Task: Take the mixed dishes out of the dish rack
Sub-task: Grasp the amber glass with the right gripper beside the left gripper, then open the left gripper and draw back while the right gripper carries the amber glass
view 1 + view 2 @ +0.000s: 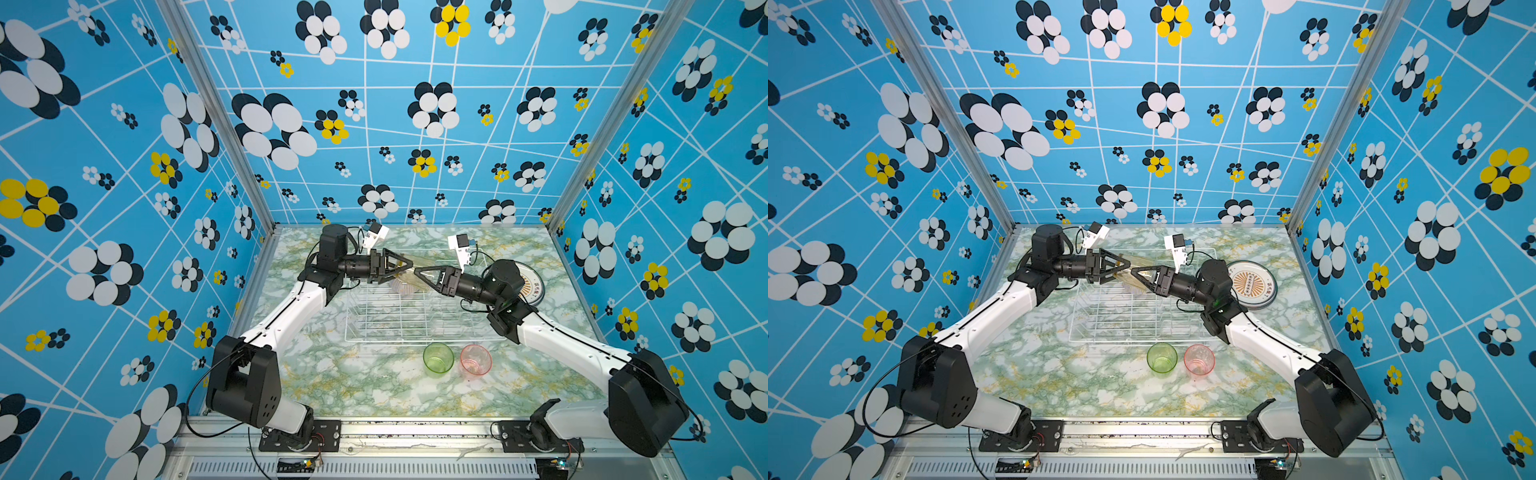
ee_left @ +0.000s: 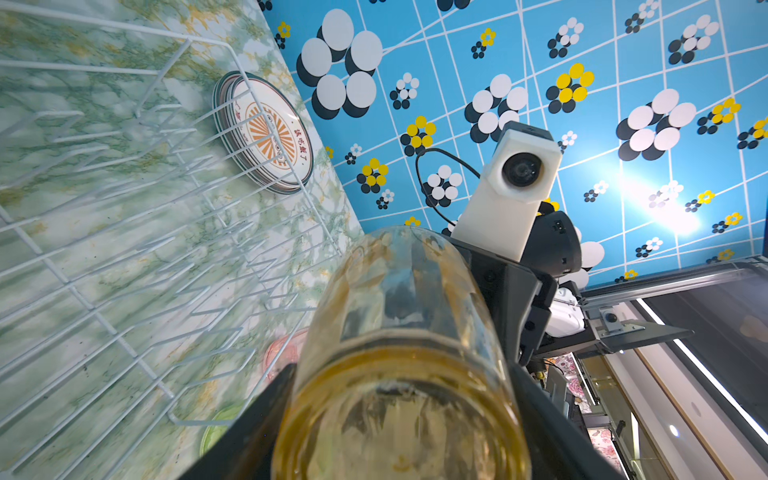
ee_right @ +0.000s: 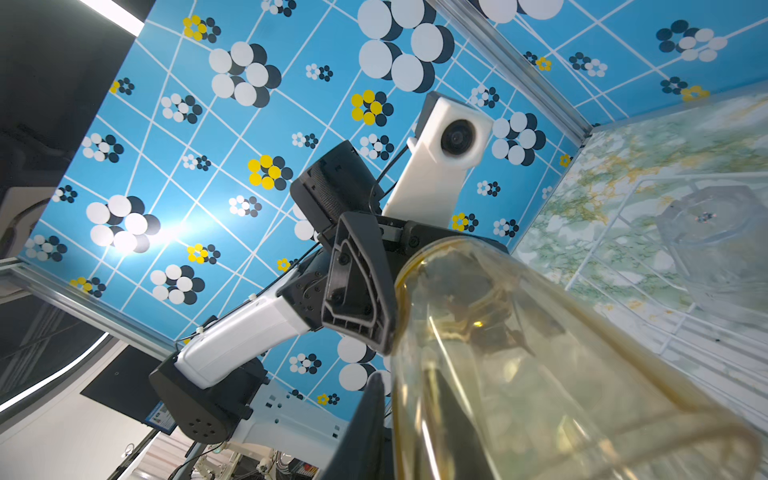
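Above the far end of the rack, a hand-over is taking place. The green-veined marble table (image 1: 353, 386) is carrying the large white wire dish rack (image 1: 386, 340). A stack of round white printed plates (image 1: 1250, 284) is lying just beside the rack on the right. A green translucent tumbler (image 1: 438, 357) and a pink translucent tumbler (image 1: 476, 359) are standing upright in front of it.

The left gripper (image 1: 406, 266) is clasping, fingers spread wide, the base of the amber translucent tumbler (image 2: 399, 332), which is hanging on its side in the air. The right gripper (image 1: 419, 272), jaws narrow, is apparently pinching that tumbler's wall near the rim.

A pinkish-purple ribbed bowl (image 1: 402, 287) is sitting in the rack directly below, and a clear tumbler (image 3: 706, 224) is resting there too.

Risk, as judged: a thin rim pinch is offering little hold. If the left fingers let go too soon, the tumbler is likely to swing or drop onto the bowl. Opposed pulling by both arms could twist it loose.
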`<state>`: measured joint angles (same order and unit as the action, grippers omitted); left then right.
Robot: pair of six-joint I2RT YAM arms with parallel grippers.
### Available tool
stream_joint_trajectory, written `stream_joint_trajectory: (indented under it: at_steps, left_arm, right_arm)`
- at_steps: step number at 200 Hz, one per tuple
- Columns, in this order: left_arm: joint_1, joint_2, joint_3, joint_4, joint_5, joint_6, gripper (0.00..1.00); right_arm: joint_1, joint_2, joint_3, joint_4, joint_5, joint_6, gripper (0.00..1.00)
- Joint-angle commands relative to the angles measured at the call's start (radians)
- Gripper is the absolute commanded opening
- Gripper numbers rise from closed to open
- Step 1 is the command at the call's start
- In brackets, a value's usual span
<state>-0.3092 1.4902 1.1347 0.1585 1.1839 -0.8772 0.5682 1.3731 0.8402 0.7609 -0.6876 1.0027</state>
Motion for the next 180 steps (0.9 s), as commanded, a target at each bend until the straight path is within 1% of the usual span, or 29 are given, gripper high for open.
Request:
stream_joint_trajectory:
  at_steps: [1,27,55,63,89,109,118,124,134,144,159,169,180]
  left_arm:
    - [-0.008,-0.01,-0.013,0.079,0.022,-0.032,0.54]
    - [-0.011,-0.01,-0.016,0.079,0.022,-0.032,0.54]
    - [-0.01,-0.022,-0.012,0.045,0.013,-0.008,0.57]
    - [-0.011,-0.026,-0.006,0.019,0.006,0.012,0.61]
    - [-0.007,-0.056,0.02,-0.064,-0.014,0.09,0.79]
    - [0.006,-0.094,0.045,-0.129,-0.03,0.143,0.84]
    - [0.02,-0.112,0.069,-0.199,-0.048,0.19,0.84]
    - [0.031,-0.122,0.089,-0.275,-0.068,0.233,0.84]
    - [0.05,-0.137,0.13,-0.409,-0.116,0.317,0.84]
    - [0.068,-0.152,0.169,-0.542,-0.184,0.391,0.84]
    - [0.097,-0.179,0.206,-0.675,-0.301,0.464,0.84]
    - [0.115,-0.194,0.224,-0.752,-0.393,0.506,0.84]
    - [0.126,-0.204,0.245,-0.829,-0.493,0.552,0.85]
  right_arm:
    - [0.002,0.013,0.041,0.11,-0.039,0.043,0.15]
    - [0.002,0.017,0.052,0.087,-0.039,0.041,0.0]
    - [0.002,0.012,0.063,0.041,-0.037,0.024,0.0]
    - [0.002,0.009,0.066,0.027,-0.037,0.016,0.0]
    - [0.002,-0.006,0.07,-0.002,-0.05,0.001,0.0]
    - [0.002,-0.036,0.081,-0.103,-0.074,-0.054,0.0]
    - [0.002,-0.058,0.093,-0.203,-0.08,-0.105,0.0]
    - [0.002,-0.074,0.107,-0.282,-0.078,-0.15,0.0]
    - [0.004,-0.105,0.138,-0.461,-0.062,-0.25,0.0]
    - [0.012,-0.131,0.18,-0.648,-0.029,-0.358,0.0]
    - [0.032,-0.155,0.247,-0.906,0.029,-0.505,0.0]
    - [0.064,-0.163,0.302,-1.06,0.078,-0.595,0.0]
    - [0.122,-0.159,0.367,-1.226,0.156,-0.693,0.0]
